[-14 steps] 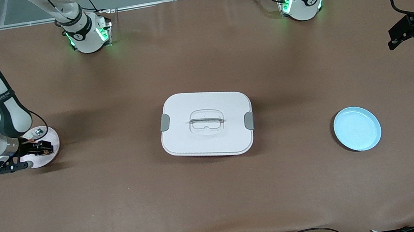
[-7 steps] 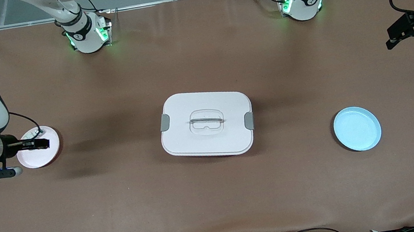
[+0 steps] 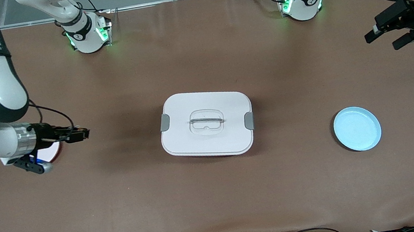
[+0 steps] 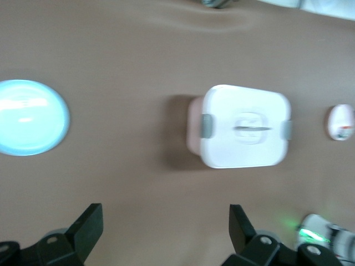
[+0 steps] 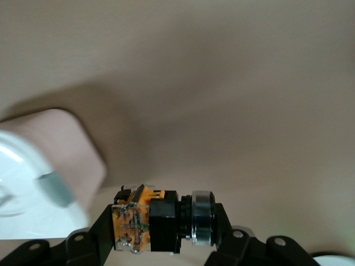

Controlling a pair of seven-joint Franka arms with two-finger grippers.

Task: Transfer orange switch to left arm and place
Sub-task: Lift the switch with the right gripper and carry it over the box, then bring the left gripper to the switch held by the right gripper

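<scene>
My right gripper is shut on the orange switch, a black body with an orange end and a silver ring. It holds the switch in the air over the bare table between the pink plate and the white box. The box also shows in the right wrist view, beside the held switch. My left gripper is open and empty, up over the left arm's end of the table. Its fingers frame bare table, with the box in view past them.
A light blue plate lies toward the left arm's end, nearer the front camera than the box; it also shows in the left wrist view. The pink plate holds a small white part. Cables lie along the table's front edge.
My right gripper has lifted off the pink plate with the switch and moved toward the box. My left gripper has shifted a little toward the table's middle.
</scene>
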